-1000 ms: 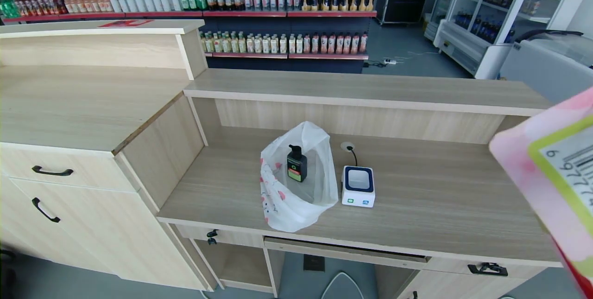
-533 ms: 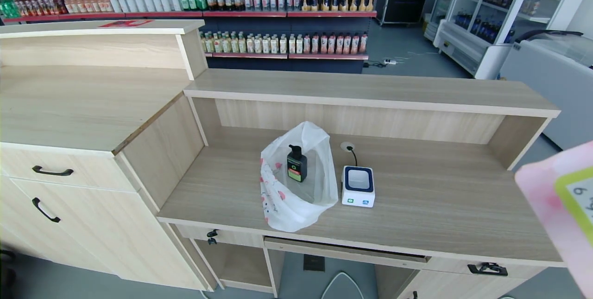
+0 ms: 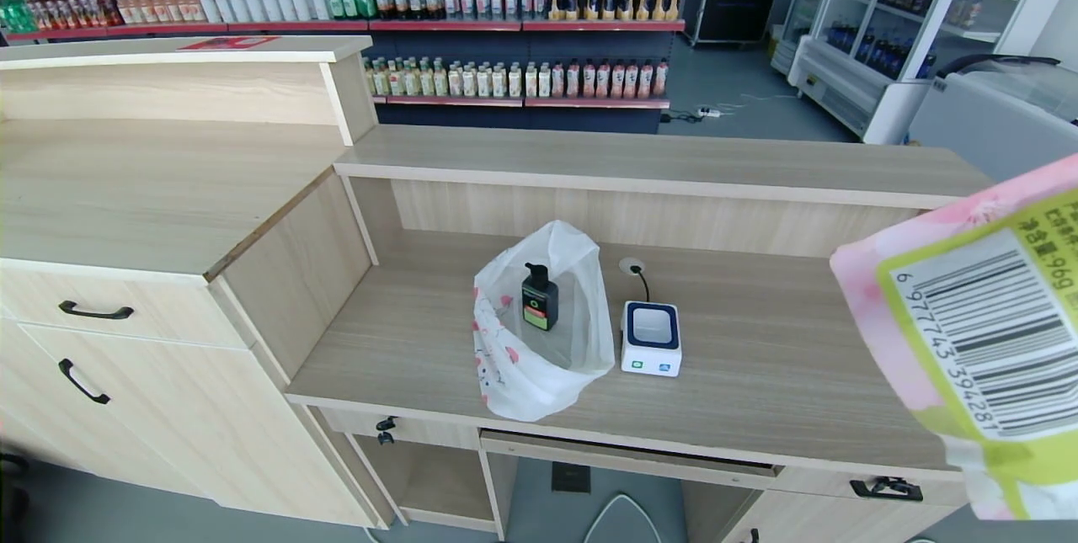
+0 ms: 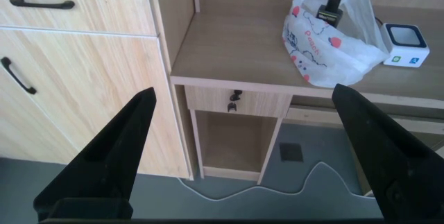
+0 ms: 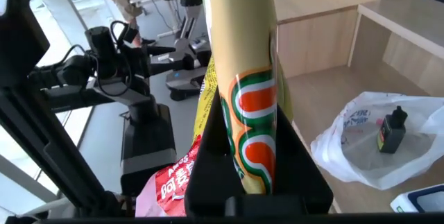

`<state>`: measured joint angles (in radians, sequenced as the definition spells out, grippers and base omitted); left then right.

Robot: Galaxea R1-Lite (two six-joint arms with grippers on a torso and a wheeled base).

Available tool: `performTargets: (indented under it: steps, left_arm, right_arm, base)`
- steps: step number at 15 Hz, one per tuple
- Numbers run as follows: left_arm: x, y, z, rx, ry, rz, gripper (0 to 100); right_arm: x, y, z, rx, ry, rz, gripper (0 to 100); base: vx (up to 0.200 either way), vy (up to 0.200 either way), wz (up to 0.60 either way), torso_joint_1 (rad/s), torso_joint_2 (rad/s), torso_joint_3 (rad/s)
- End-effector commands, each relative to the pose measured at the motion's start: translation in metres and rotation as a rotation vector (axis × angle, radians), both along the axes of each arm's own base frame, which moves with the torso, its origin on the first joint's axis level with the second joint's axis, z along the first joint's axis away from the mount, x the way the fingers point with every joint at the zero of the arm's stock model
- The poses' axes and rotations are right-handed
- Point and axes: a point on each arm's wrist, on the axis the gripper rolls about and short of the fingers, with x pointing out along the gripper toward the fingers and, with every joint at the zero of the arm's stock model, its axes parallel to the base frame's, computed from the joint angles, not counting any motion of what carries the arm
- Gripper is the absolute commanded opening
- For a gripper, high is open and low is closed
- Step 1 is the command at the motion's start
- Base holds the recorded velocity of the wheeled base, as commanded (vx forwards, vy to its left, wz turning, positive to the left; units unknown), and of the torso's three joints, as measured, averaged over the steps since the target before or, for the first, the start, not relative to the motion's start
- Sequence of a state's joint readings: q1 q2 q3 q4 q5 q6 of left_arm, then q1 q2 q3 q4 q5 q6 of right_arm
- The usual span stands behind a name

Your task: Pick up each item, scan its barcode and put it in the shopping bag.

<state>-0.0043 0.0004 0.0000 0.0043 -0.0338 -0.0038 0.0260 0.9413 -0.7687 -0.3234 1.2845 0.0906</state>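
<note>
A pink and green snack packet (image 3: 968,332) hangs close to the head camera on the right, barcode facing it. My right gripper (image 5: 253,161) is shut on the snack packet (image 5: 243,92), high above and to the right of the counter. The white shopping bag (image 3: 514,375) stands open mid-counter with a black pump bottle (image 3: 539,300) inside. The white barcode scanner (image 3: 651,338) sits just right of the bag. My left gripper (image 4: 243,161) is open and holds nothing, well above table height in front of the counter's left end, looking at the bag (image 4: 312,50) and scanner (image 4: 406,40).
The wooden desktop (image 3: 800,358) has bare room right of the scanner. A raised ledge (image 3: 657,160) runs along its back, and a taller cabinet (image 3: 152,189) with drawers stands on the left. A cable hole (image 3: 632,265) lies behind the scanner. Drink shelves (image 3: 505,4) line the far wall.
The snack packet first dropped toward the lower right edge, then rose and swung left into fuller sight with its barcode turned to the head camera. Bag, bottle and scanner stayed put.
</note>
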Motion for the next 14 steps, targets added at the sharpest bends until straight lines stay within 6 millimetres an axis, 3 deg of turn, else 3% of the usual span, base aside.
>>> performTargets:
  steps: [1,14]
  left_arm:
    - [0.0001,0.0,0.0,-0.001,0.001,0.001,100]
    - [0.0001,0.0,0.0,-0.001,0.001,0.0,100]
  right_arm:
    - [0.0046,0.0006,-0.0012,-0.001,0.014,0.006,0]
    - [0.0049,0.0081,0.0001,0.001,0.025,0.074,0]
  base:
    - [0.0,0.0,0.0,0.0,0.0,0.0]
    - [0.0,0.0,0.0,0.0,0.0,0.0]
